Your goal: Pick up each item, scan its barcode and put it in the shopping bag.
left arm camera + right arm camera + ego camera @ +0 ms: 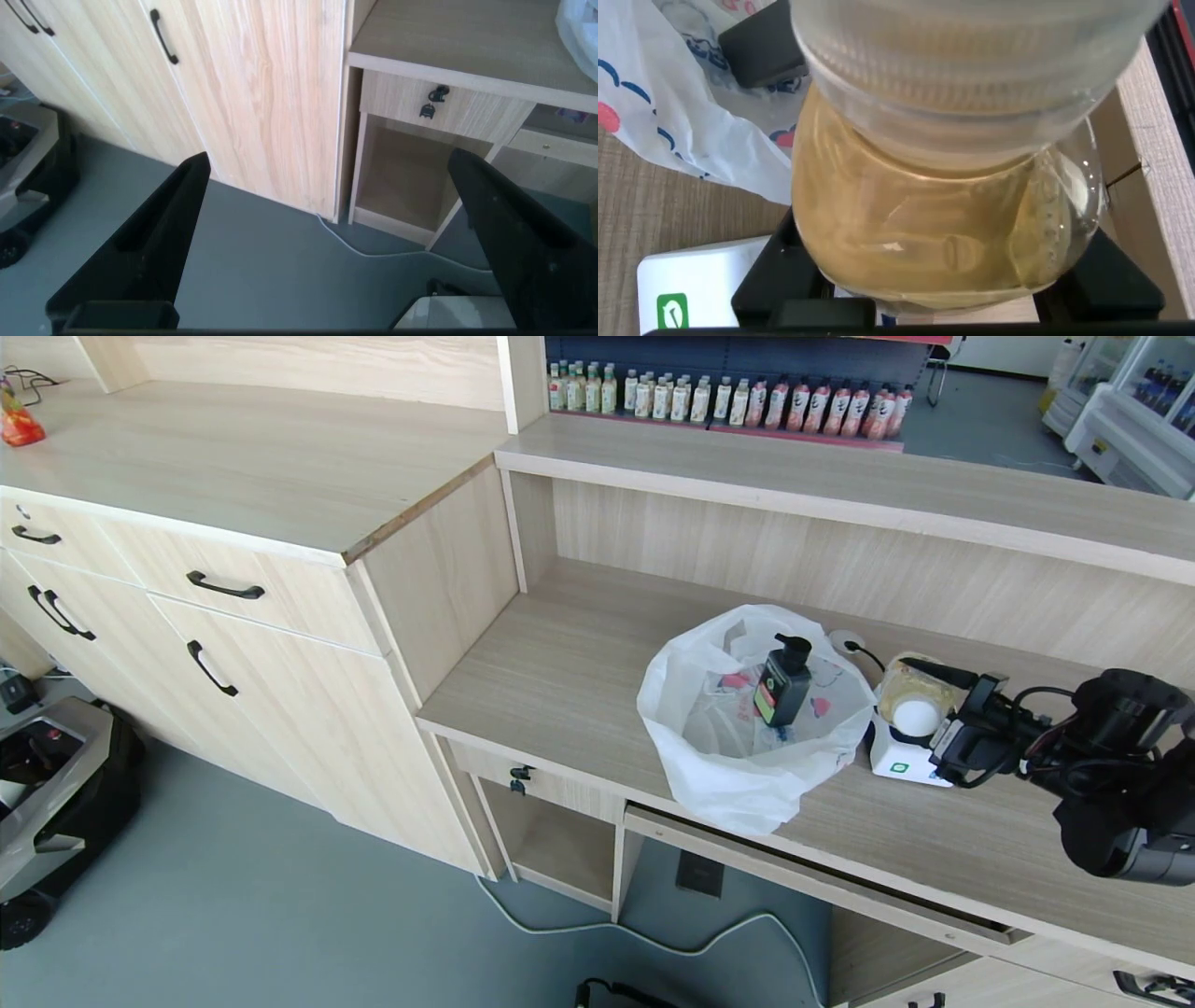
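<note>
A white plastic shopping bag point(747, 747) stands open on the low wooden counter point(569, 672), with a black pump bottle point(782, 686) upright inside it. Just right of the bag, my right gripper point(920, 709) is shut on a clear bottle of yellowish liquid point(910, 695) with a white cap, held over a small white scanner box point(898, 761). In the right wrist view the bottle point(952, 187) sits between the dark fingers point(775, 289), above the scanner point(691, 289) and beside the bag point(673, 121). My left gripper point(327, 243) hangs open over the grey floor beside the cabinet.
A tall cabinet with black-handled drawers point(224, 586) rises left of the counter. A raised wooden ledge point(840, 476) runs behind it. A black cable point(868, 655) leads from the scanner toward the back wall. An open cubby point(411, 177) sits under the counter.
</note>
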`<state>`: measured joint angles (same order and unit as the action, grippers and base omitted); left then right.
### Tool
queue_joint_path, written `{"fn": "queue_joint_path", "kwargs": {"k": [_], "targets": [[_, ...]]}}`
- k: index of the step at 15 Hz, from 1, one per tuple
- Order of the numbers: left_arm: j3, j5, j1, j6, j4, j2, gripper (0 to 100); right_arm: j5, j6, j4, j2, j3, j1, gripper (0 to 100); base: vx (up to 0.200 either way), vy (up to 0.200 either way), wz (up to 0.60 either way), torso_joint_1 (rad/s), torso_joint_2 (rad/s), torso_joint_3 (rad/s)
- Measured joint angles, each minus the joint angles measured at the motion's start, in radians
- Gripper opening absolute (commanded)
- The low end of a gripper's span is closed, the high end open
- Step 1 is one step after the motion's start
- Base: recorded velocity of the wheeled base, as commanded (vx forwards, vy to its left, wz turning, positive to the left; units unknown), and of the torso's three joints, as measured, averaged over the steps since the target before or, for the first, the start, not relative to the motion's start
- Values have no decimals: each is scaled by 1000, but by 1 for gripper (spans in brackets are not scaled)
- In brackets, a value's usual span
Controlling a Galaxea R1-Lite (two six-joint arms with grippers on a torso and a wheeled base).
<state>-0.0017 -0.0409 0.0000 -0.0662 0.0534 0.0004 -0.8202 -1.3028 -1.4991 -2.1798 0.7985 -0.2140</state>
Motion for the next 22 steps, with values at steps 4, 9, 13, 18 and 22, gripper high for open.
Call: {"fn": "queue_joint_path", "kwargs": {"k": [4, 9, 13, 18, 22], "targets": [[0, 0, 0, 0, 0, 0, 100, 5, 16, 3, 5, 0, 1, 0, 0, 0, 0, 0, 0, 0], [0, 0, 0, 0, 0, 0, 100, 57, 363, 80, 183, -2, 8, 0, 0, 0, 0, 0, 0, 0], [0, 0, 0, 0, 0, 0, 100, 206, 689, 409, 498, -50, -5, 0, 0, 0, 0, 0, 0, 0], [0, -1, 0, 0, 0, 0, 100, 385, 1030, 964, 872, -132, 16, 0, 0, 0, 0, 0, 0, 0], [0, 0, 0, 0, 0, 0, 100, 436, 982, 1045, 1024, -211, 37, 0, 0, 0, 0, 0, 0, 0]]}}
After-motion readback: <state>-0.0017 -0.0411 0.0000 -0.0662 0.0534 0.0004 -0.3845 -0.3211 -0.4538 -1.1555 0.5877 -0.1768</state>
